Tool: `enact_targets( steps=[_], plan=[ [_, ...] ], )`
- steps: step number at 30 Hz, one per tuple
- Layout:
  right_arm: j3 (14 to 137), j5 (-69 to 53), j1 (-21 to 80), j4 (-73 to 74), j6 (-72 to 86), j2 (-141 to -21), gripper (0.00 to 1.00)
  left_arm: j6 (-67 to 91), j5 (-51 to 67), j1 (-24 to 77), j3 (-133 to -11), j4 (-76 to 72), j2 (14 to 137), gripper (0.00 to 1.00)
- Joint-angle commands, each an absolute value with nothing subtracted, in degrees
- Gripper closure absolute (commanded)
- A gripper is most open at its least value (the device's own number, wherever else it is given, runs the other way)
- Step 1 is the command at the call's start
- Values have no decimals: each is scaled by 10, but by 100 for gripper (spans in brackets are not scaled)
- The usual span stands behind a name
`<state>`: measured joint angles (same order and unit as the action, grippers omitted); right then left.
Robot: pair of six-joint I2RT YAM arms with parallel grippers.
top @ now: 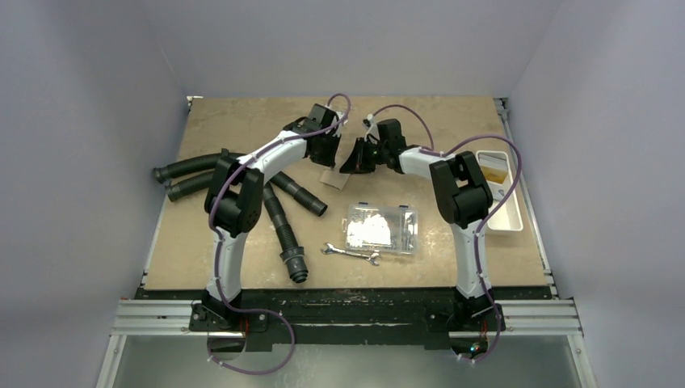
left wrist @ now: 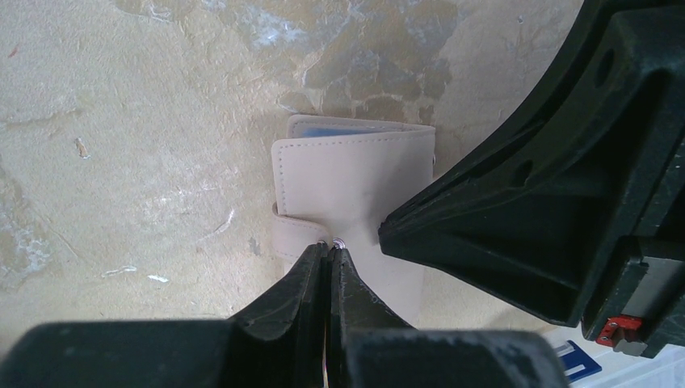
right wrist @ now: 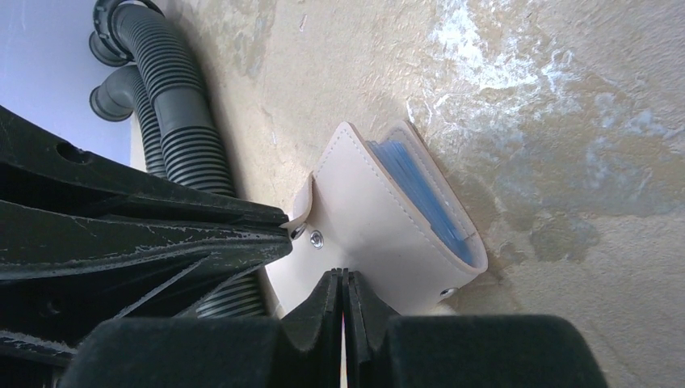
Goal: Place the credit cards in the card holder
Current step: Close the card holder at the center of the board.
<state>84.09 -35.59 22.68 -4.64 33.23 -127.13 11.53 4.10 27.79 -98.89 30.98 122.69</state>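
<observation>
Now both closed: my left gripper [left wrist: 333,246] touches the snap strap [left wrist: 292,234] of the beige stitched leather card holder [left wrist: 355,174], my right gripper [right wrist: 342,275] its flap [right wrist: 396,279].

Left arm [top: 273,153], right arm [top: 417,160] extended; jaws pinched shut.

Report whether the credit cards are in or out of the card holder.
Can't tell: only plastic sleeves show as blue edges inside the card holder, right wrist view.
</observation>
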Motion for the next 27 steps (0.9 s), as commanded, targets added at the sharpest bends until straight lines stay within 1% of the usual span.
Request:
enact_targets(
  steps=[1, 27],
  plan=[
    [854, -317, 233, -29, 316, -1294, 91, 110, 66, 281, -998, 319, 1203, 100],
    [871, -330, 233, -14, 309, -1310, 90, 109, 91, 283, -1025, 336, 1246, 100]
  ],
)
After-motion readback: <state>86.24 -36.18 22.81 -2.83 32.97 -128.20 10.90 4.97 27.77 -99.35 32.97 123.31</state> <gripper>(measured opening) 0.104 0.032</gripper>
